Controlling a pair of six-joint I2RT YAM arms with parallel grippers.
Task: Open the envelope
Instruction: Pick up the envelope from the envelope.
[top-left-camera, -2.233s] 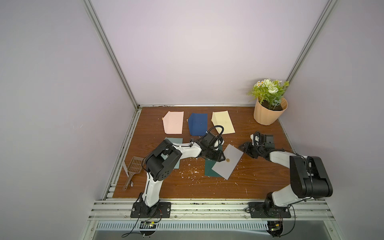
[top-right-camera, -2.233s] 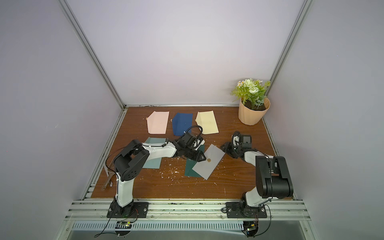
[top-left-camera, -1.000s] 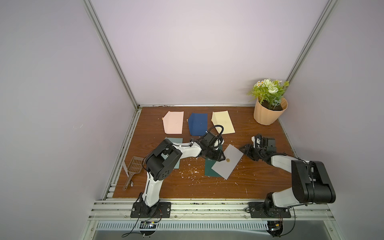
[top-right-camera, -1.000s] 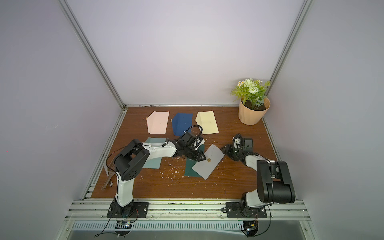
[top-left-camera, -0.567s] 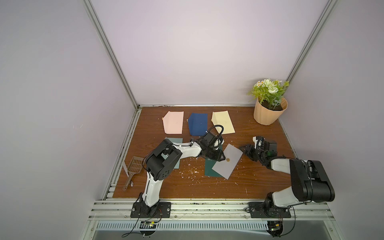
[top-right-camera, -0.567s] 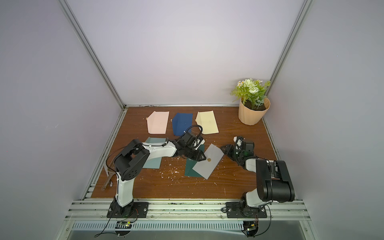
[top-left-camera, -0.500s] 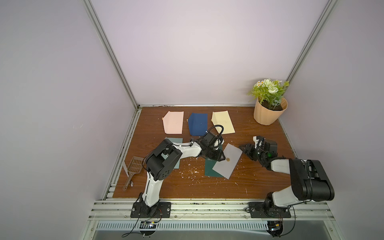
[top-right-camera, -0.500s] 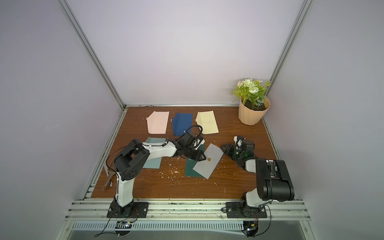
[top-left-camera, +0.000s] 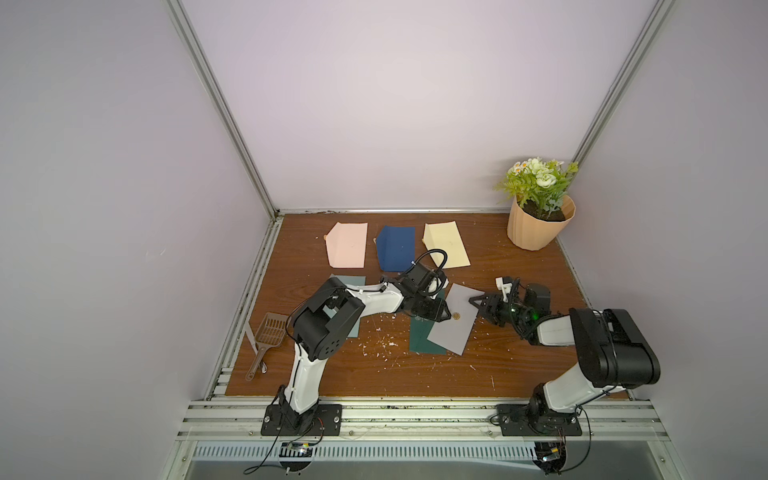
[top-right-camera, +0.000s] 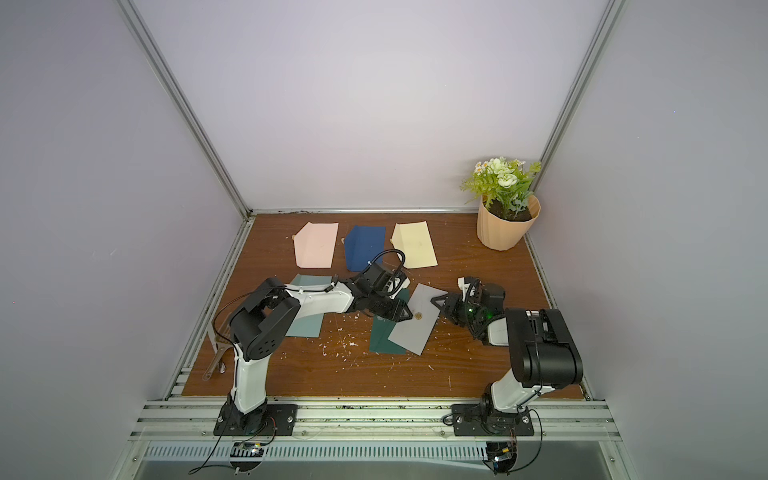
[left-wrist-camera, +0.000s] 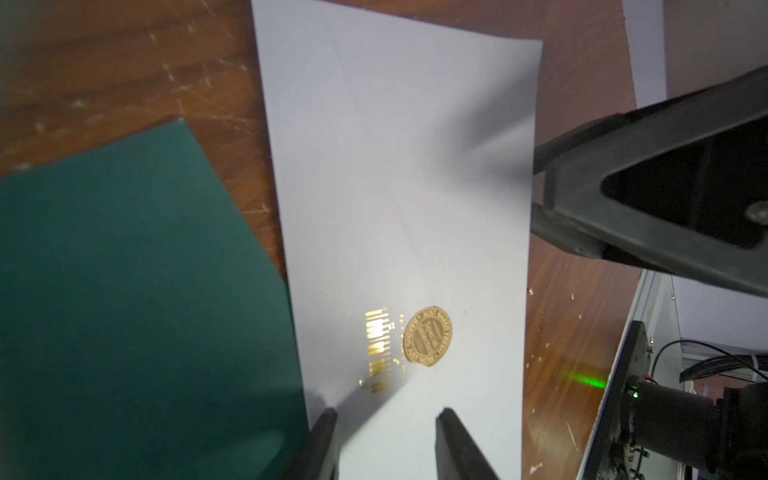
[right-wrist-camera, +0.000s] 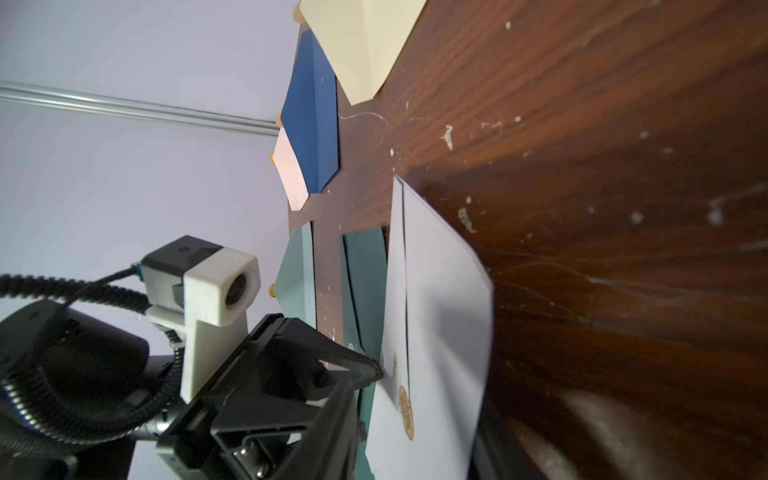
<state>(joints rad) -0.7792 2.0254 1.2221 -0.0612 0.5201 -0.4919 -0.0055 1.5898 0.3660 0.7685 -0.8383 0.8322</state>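
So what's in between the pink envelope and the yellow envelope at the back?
The dark blue envelope lies between the pink envelope and the yellow envelope, touching neither. Both top views show it.

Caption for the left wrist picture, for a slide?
Left pincer over a gold-sealed grey envelope, right pincer at its far edge, green envelope beneath.

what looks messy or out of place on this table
The grey envelope lies askew, overlapping the dark green envelope. White flecks are scattered over the table near them, like torn scraps. A brown slotted scoop lies by the side rail.
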